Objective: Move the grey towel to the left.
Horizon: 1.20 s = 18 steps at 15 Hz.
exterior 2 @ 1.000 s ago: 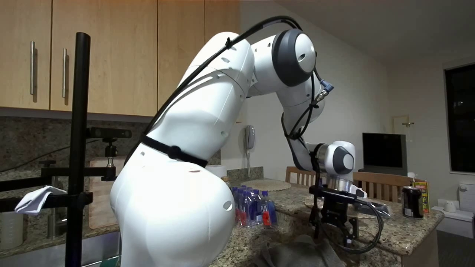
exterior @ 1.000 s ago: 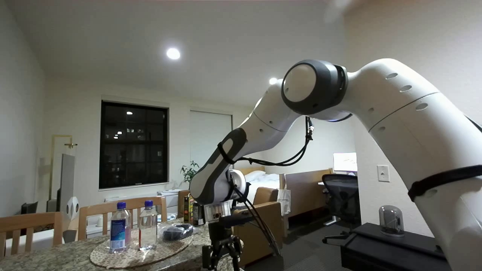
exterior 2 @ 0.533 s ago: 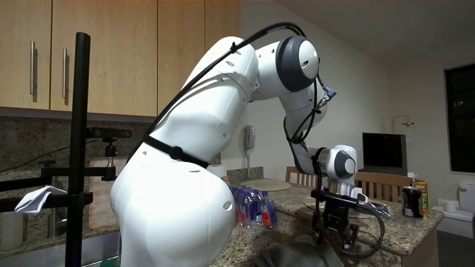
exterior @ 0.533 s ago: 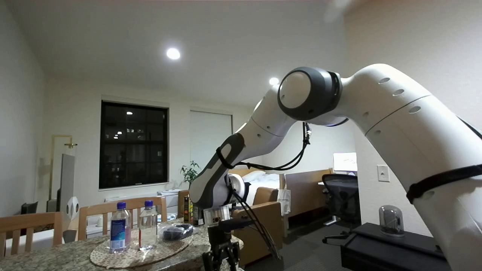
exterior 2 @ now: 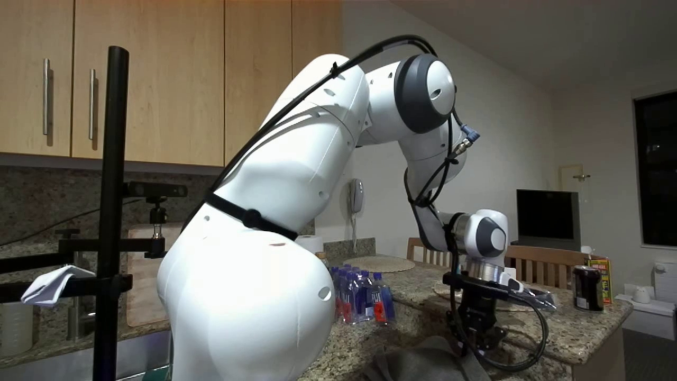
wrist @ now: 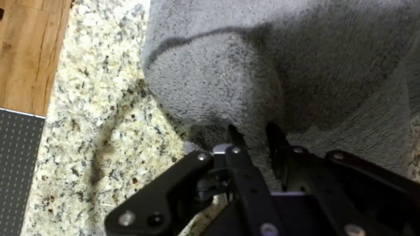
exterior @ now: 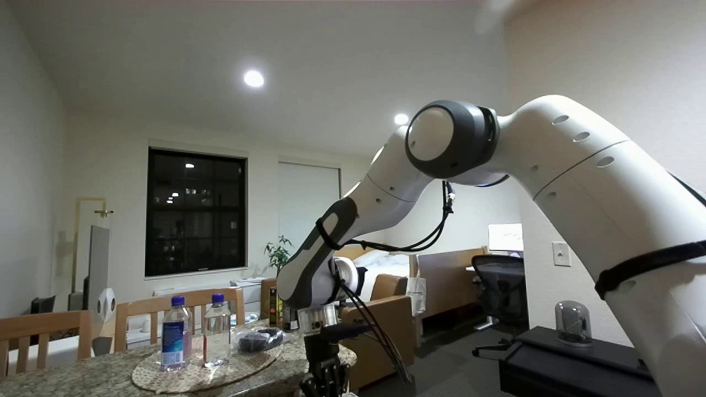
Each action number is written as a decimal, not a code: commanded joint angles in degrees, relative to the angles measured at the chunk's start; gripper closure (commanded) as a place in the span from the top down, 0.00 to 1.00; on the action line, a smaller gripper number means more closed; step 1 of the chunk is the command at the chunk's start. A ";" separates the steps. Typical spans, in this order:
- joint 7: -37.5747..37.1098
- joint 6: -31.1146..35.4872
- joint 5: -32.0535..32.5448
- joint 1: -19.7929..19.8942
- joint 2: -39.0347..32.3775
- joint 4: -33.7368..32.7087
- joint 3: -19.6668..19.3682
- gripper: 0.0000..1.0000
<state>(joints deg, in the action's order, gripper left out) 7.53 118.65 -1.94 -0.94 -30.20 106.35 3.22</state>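
Floorboards show at the far left of the wrist view, with a dark dotted floor covering below them, both past the edge of the countertop. That edge runs down the picture on a straight slant. Inside it lies a strip of countertop, narrower at the top and wider lower down, and then the grey towel, whose left border stops short of the edge and leaves room on that side. The towel lies bunched, a shadowed crease crossing it and its rounded left part raised in a fold. The gripper enters from the bottom, closing on the towel, its fingers near each other with a ridge of towel between them. Farther right the towel spreads flatter, and a sliver of countertop shows past it at the picture's right side.

In an exterior view, the white arm rises at left, partly hiding a cluster of bottles; a stretch of countertop separates these from the towel, which the picture's bottom cuts off. The gripper is down at the towel's right part, and behind it passes the front edge of a raised ledge. A dark can stands near the ledge's right end.
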 commanded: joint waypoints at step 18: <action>-6.12 -13.17 -0.67 -3.93 4.98 -5.00 1.56 0.09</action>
<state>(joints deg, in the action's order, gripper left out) 4.24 104.09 -1.85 -3.45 -28.39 99.28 4.13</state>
